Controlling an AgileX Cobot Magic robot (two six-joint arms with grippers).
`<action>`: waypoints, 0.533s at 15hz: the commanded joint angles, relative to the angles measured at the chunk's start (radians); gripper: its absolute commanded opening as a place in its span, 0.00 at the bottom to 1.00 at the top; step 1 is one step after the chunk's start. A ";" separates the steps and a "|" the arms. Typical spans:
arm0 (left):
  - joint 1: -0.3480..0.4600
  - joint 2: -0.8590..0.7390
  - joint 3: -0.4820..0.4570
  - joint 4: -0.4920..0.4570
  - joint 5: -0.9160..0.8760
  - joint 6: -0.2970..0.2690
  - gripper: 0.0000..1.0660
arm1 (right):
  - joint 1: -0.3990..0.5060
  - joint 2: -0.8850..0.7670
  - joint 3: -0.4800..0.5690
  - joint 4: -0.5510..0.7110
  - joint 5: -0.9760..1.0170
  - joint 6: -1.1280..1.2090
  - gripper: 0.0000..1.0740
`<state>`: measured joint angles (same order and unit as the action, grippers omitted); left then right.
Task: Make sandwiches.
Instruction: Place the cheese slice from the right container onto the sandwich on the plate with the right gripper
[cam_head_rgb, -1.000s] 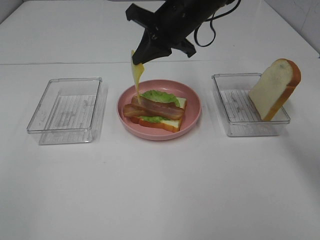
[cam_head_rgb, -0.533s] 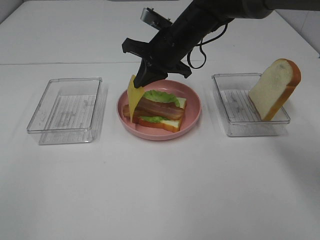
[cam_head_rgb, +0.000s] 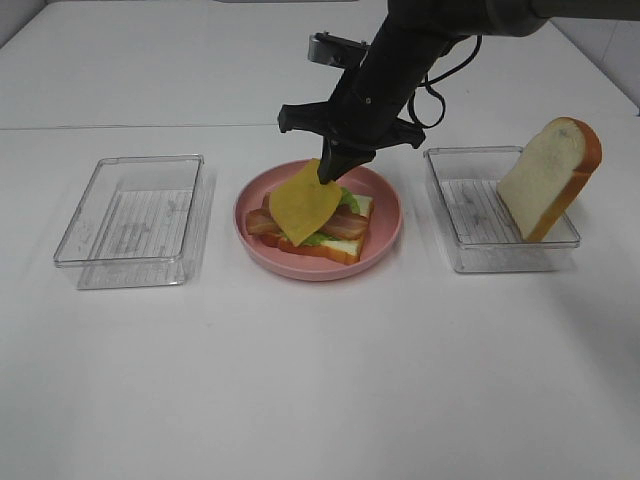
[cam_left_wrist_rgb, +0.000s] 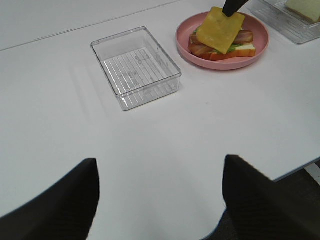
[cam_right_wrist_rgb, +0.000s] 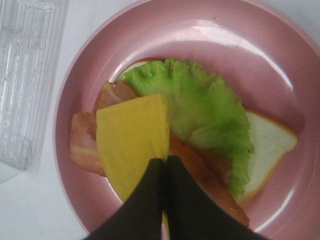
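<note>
One corner of the cheese slice (cam_head_rgb: 305, 203) is pinched by the right gripper (cam_head_rgb: 331, 173), letting it drape onto the bacon (cam_head_rgb: 347, 222) mid-frame.

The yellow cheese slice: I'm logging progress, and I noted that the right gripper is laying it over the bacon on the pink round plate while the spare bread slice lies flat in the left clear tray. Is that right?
One detail is wrong. The spare white bread slice leans upright in the right clear plastic tray, as the exterior high view shows. The rest holds: the right gripper is laying the yellow cheese slice over the brown bacon strips on the pink round plate.
</note>
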<state>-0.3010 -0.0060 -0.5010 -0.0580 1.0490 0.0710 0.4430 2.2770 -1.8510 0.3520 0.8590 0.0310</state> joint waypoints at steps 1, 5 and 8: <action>-0.001 -0.022 0.001 -0.002 -0.009 -0.001 0.63 | -0.004 -0.003 -0.006 -0.018 0.002 0.019 0.00; -0.001 -0.022 0.001 -0.002 -0.009 -0.001 0.63 | -0.004 -0.003 -0.006 -0.025 0.002 0.029 0.38; -0.001 -0.022 0.001 -0.002 -0.009 -0.001 0.63 | -0.004 -0.022 -0.008 -0.065 0.012 0.038 0.63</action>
<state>-0.3010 -0.0060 -0.5010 -0.0580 1.0490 0.0710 0.4430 2.2710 -1.8510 0.2960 0.8640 0.0580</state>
